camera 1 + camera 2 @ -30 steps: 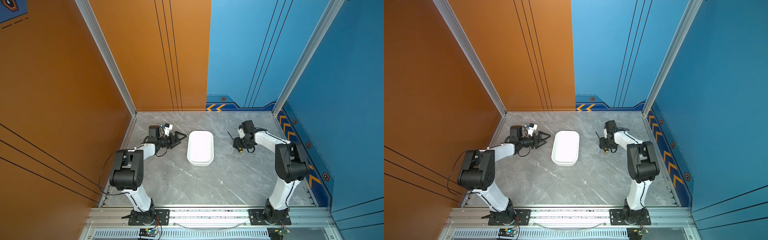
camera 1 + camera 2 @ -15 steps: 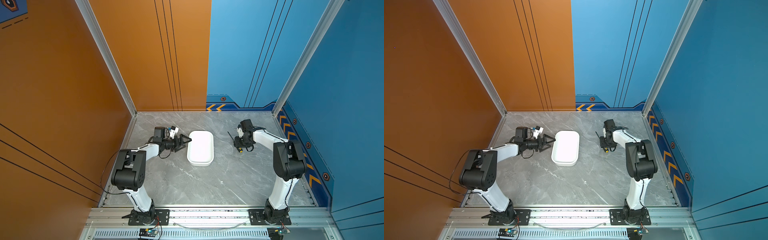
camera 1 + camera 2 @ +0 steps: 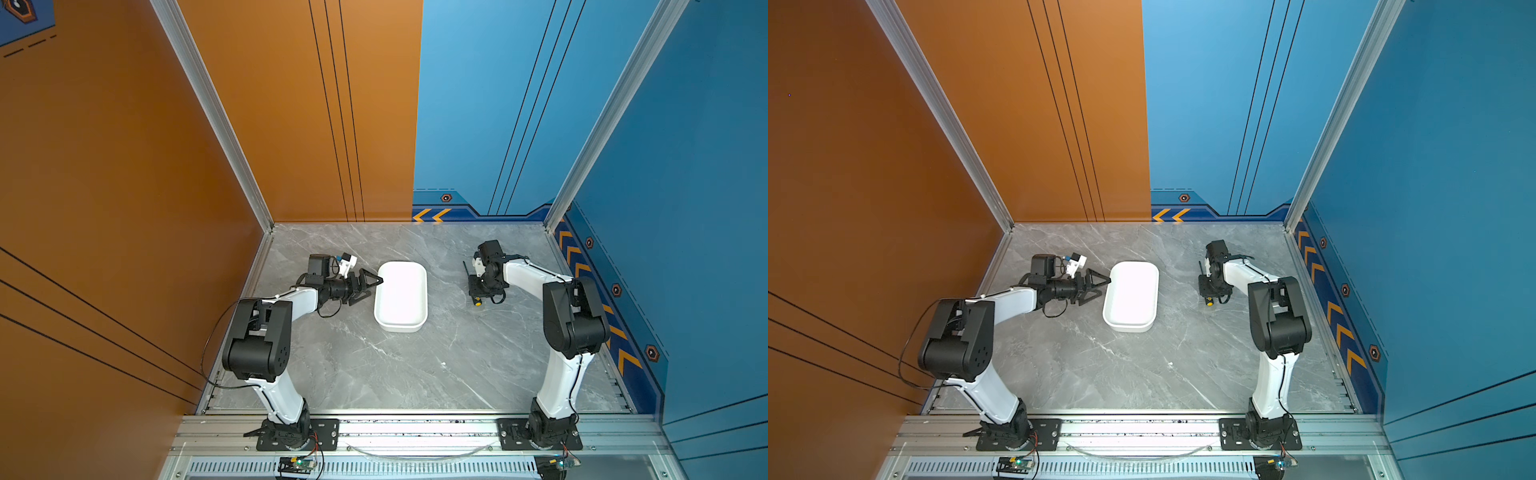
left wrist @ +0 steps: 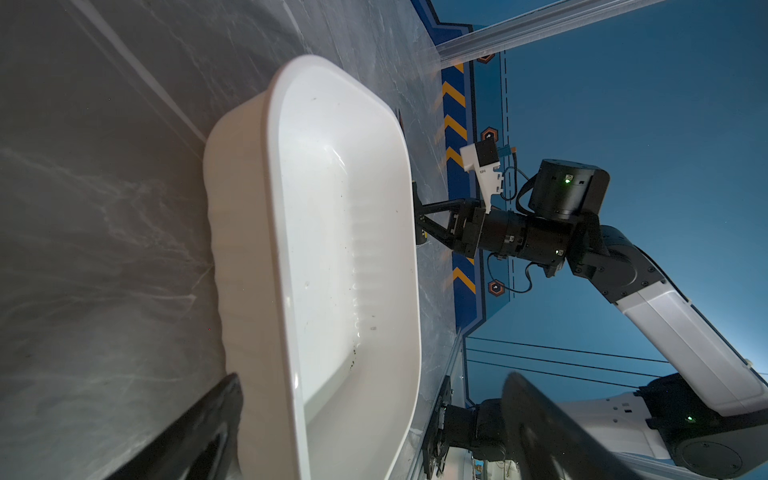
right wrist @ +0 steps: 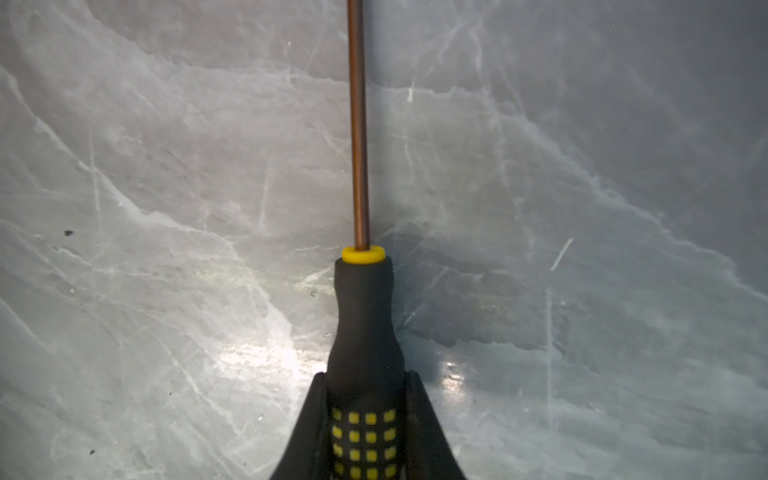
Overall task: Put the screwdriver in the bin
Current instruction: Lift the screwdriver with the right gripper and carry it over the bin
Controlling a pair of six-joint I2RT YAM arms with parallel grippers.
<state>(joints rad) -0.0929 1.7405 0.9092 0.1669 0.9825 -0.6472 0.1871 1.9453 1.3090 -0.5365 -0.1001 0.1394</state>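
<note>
We see the right gripper (image 5: 366,376) clamped on the screwdriver (image 5: 363,316), a slim tool with a black handle studded with yellow squares, a yellow collar and a thin shaft that looks coppery in the right wrist view. Its two black fingers (image 5: 316,399) press against either side of the dotted part of the handle.

In both top views the screwdriver (image 3: 466,269) (image 3: 1200,268) has its long axis running roughly front to back. The shaft points toward the back wall and leans slightly left, and the yellow end cap (image 3: 478,303) points toward the front rail. It is at or just above the grey marbled tabletop (image 3: 415,365); we cannot tell whether it is lifted.

To its left and well apart lies the bin (image 3: 399,328) (image 3: 1128,328), a shallow white rectangular plastic tray with rounded corners. Its long sides run the same way as the screwdriver, with bare marble between the two.

On the bin's far side, the left gripper (image 3: 374,288) (image 3: 1105,287) has its jaws apart. Its tips are at the bin's left long wall (image 4: 237,249), and we cannot tell whether they touch it.

Orange and blue walls enclose the table, and orange chevrons (image 3: 432,215) mark the blue base band.
</note>
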